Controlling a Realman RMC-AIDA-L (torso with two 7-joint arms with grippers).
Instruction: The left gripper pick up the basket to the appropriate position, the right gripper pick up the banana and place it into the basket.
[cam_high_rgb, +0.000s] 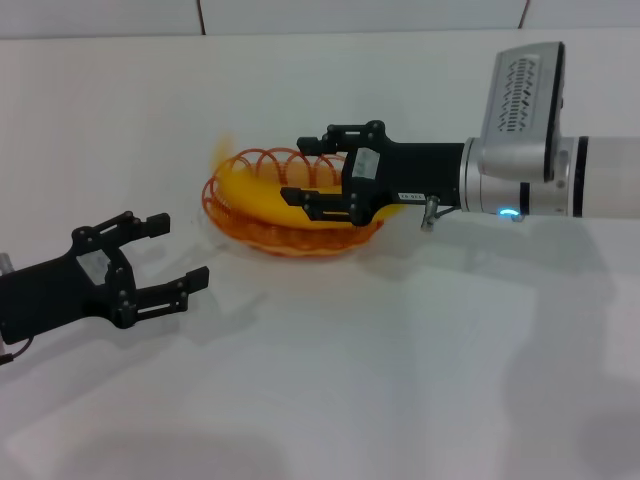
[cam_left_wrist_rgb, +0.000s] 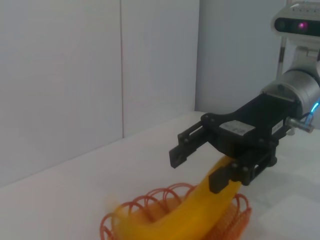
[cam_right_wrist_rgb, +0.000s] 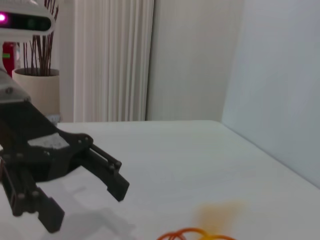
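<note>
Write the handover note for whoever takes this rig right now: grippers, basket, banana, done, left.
Left gripper: open, holding nothing, low on the robot's left, apart from the basket.
Right gripper: open, its fingers above the banana, over the basket.
Basket: on the table, centre.
Banana: lying in the basket; in the left wrist view one end sticks out over the rim under the right gripper.
Done: basket placed, banana in it, fingers open.
Left: pull the right gripper clear.
</note>
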